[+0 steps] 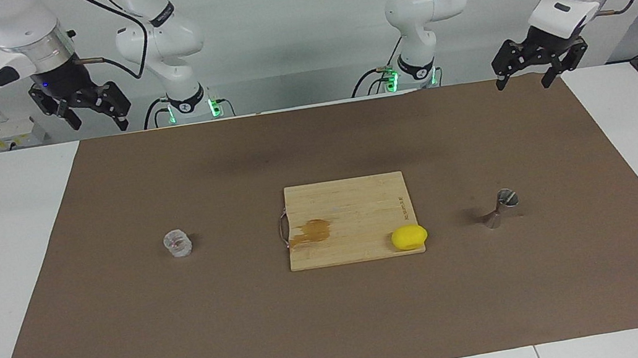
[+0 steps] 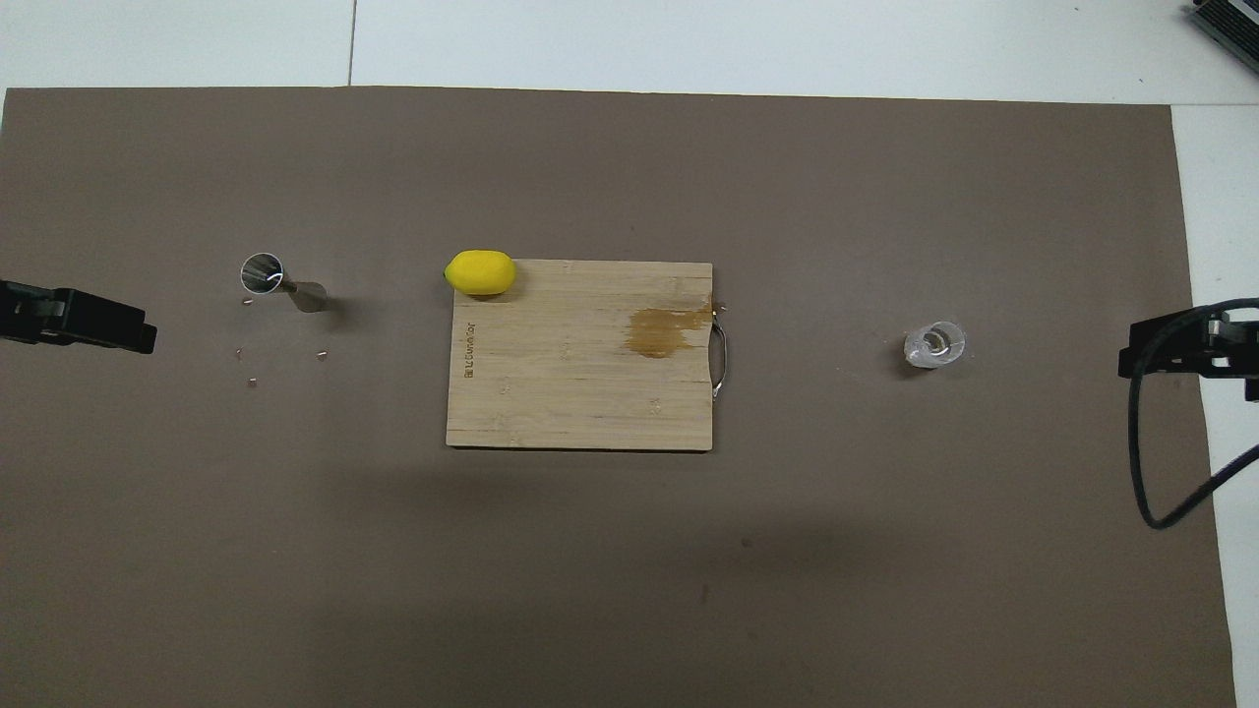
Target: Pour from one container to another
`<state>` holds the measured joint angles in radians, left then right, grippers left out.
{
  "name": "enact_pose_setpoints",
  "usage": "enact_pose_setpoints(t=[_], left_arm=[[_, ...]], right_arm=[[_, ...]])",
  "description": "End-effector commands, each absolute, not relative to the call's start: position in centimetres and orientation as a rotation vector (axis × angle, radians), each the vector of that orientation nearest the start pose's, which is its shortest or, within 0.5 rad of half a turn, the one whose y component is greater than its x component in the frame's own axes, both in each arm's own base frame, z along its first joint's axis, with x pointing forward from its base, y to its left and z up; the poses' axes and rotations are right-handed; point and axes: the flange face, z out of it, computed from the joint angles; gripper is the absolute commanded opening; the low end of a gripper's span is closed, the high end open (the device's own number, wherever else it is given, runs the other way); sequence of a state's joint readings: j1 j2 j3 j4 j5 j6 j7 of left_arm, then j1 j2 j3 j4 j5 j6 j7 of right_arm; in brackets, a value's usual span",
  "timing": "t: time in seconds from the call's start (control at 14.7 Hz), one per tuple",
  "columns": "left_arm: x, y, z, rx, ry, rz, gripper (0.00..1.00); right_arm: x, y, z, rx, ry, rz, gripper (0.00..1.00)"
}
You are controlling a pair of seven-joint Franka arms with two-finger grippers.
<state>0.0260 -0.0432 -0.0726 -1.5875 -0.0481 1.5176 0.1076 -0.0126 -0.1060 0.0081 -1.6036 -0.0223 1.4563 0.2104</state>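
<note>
Currently both arms parked high, left gripper (image 1: 529, 73) upper right of facing frame, right gripper (image 1: 91, 114) upper left, jaws spread, nothing grasped. Clear ribbed cup (image 1: 178, 244) upright mid-left on brown mat (image 1: 339, 326); steel jigger (image 1: 501, 208) mid-right; lemon (image 1: 409, 237) on cutting board (image 1: 348, 206) corner, centre.

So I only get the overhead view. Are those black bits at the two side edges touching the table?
Observer: No. The left gripper hangs in the air above the edge of the brown mat, holding nothing.
Operator: And the other one?
Observer: The right gripper is raised too, with its fingers open and empty.
Operator: Is the small silver hourglass-shaped metal jigger lying down?
Observer: No, the jigger stands upright on the mat, with one cone's mouth facing up.
</note>
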Motion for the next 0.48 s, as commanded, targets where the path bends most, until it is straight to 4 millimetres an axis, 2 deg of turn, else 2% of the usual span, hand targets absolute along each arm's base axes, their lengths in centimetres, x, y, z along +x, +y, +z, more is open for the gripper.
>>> enact_pose_setpoints(t=[0.0, 0.41], left_arm=[[53.31, -3.08, 64.08, -3.172, 0.238, 0.057, 1.0], [53.39, -2.59, 63.66, -3.173, 0.217, 0.052, 1.0]], right_arm=[[50.47, -0.74, 65.52, -3.144, 0.329, 0.048, 1.0], [50.46, -0.74, 65.51, -3.144, 0.336, 0.051, 1.0]])
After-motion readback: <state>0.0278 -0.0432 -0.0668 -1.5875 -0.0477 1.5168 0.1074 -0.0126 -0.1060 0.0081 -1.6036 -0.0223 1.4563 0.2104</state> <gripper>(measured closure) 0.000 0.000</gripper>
